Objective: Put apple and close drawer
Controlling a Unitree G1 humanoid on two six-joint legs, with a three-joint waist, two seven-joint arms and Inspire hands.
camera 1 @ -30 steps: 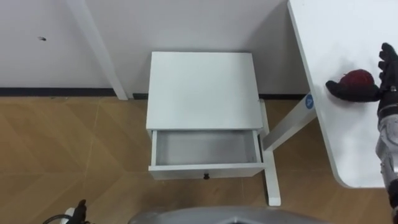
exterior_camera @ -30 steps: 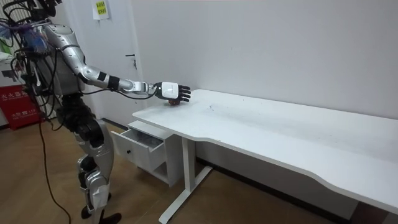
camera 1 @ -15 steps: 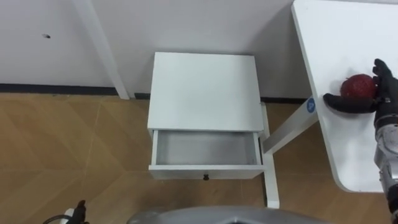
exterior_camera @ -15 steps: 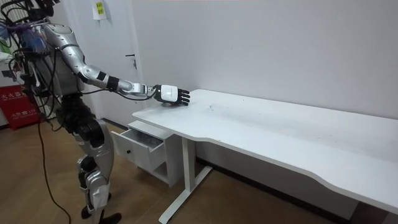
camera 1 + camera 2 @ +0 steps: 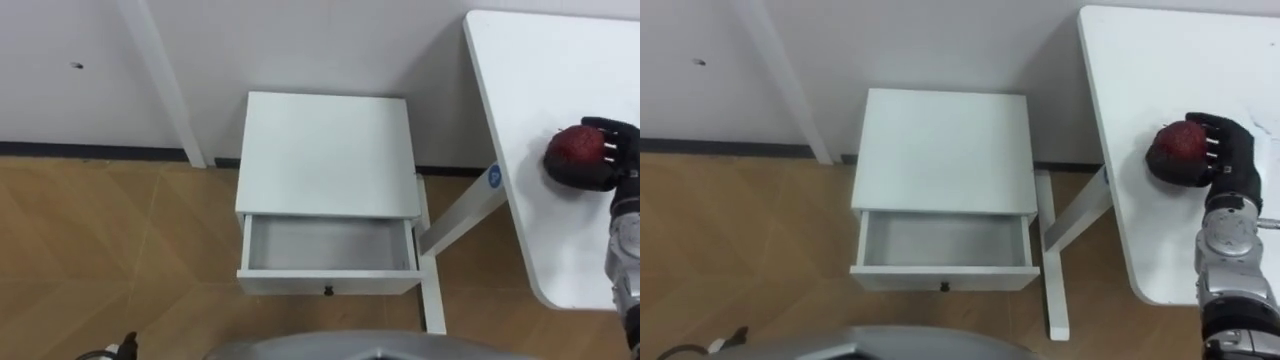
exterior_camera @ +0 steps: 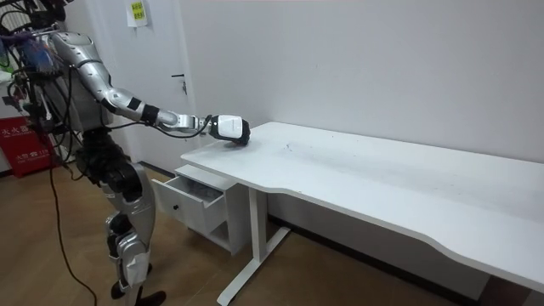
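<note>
right hand curled round dark red round apple on white table | open white drawer lies lower, leftward of that hand | right arm nearer; left hand low

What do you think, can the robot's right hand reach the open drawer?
Probably yes. The right hand, curled round the apple over the table, has only open air between it and the drawer, which stands open below.

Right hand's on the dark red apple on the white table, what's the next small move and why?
Probably lift the dark red apple off the white table: the right hand is curled round it, and the white cabinet's drawer stands open and empty.
</note>
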